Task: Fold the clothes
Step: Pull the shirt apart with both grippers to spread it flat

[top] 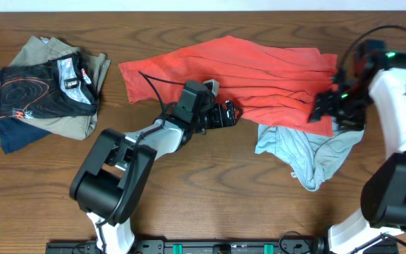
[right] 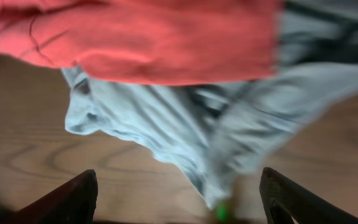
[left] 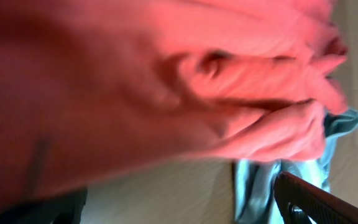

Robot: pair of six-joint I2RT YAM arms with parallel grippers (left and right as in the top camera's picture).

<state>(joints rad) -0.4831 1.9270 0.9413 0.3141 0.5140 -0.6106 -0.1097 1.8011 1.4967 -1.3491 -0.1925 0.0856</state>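
red shirt (top: pixel 259 77): lies crumpled and spread across the far middle and right of the table (top: pixel 210 204), with long creases running along it; its right end lies over the top of the blue garment
blue garment (top: pixel 309 152): bunched just near-side of the shirt's right end, partly tucked under it, trailing toward the near edge
left gripper (top: pixel 228 113): at the shirt's near edge, around mid-length; in the left wrist view red cloth fills nearly all the frame, blurred, with the blue garment showing at lower right; dark fingers (left: pixel 322 202) sit at the two bottom corners – jaws spread wide, nothing seen clamped between them
right gripper (top: pixel 326 106): over the shirt's right end, where red meets blue; in the right wrist view its fingers (right: pixel 67 202) stand far apart at the bottom corners – wide open, holding nothing, with blue cloth and bare wood below
pile (top: pixel 44 88): other garments stacked at the far left, khaki, navy and a black one with orange print, well apart from both grippers
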